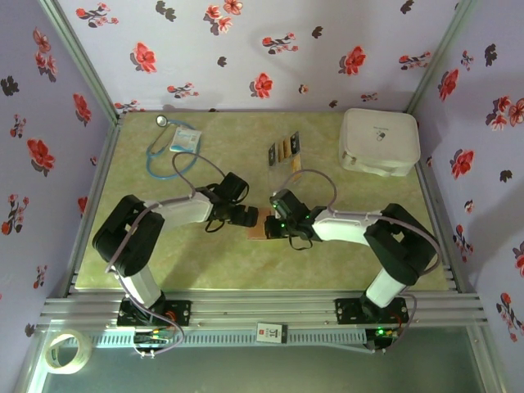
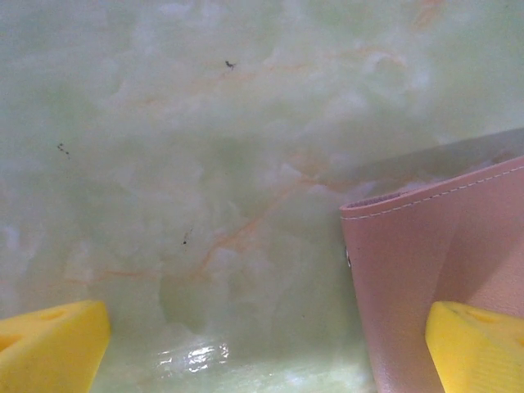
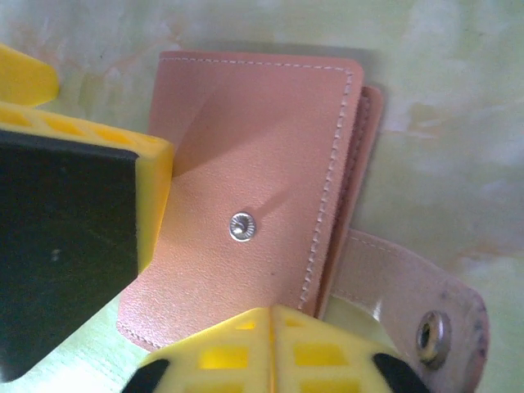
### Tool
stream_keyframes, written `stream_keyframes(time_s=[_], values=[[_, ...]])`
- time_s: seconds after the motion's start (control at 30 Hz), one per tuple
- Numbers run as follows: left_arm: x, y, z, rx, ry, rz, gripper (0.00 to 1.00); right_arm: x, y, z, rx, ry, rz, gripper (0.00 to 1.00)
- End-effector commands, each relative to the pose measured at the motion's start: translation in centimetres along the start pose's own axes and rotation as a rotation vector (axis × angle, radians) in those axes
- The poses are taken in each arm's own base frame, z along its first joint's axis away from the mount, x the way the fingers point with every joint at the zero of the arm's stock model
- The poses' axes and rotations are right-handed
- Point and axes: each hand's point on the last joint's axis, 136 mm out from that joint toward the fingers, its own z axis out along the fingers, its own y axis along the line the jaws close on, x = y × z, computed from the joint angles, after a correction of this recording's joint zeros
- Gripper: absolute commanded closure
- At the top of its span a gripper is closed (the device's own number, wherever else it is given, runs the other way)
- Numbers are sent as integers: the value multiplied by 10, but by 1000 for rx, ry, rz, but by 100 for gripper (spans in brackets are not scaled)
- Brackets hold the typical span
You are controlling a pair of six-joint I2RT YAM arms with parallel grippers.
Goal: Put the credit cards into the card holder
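The reddish-brown card holder [image 1: 256, 230] lies folded on the table between my two grippers. In the right wrist view the card holder [image 3: 254, 139] shows its stitched cover and a metal stud [image 3: 242, 227]; its strap [image 3: 409, 286] lies undone to the right. My right gripper [image 3: 272, 344] is shut, fingertips pressed together over the holder's near edge; I cannot tell whether leather is pinched. My left gripper [image 2: 262, 352] is open wide, one finger [image 2: 475, 344] over the card holder [image 2: 426, 246], the other above bare table. The credit cards [image 1: 284, 149] lie in a row further back, dark and yellow-orange.
A big white rounded case [image 1: 379, 141] stands at the back right. A blue stethoscope [image 1: 168, 149] with a packet lies at the back left. A tape roll [image 1: 68, 350] sits off the table at the near left. Floral walls close in three sides.
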Motion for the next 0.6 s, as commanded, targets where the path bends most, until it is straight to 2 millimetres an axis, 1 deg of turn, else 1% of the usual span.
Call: stream_keyframes(time_s=[0.0, 0.17, 0.27, 0.37, 0.57], values=[[8, 16, 10, -98, 20, 23, 0, -20, 4, -24, -14, -50, 16, 87], [15, 21, 13, -128, 30, 22, 0, -38, -7, -46, 32, -94, 17, 80], [16, 22, 14, -133, 29, 19, 0, -44, -15, -53, 79, -99, 12, 76], [16, 21, 13, -129, 25, 17, 0, -45, -19, -54, 117, -83, 3, 73], [16, 20, 13, -128, 22, 17, 0, -44, -22, -47, 141, -48, 0, 73]])
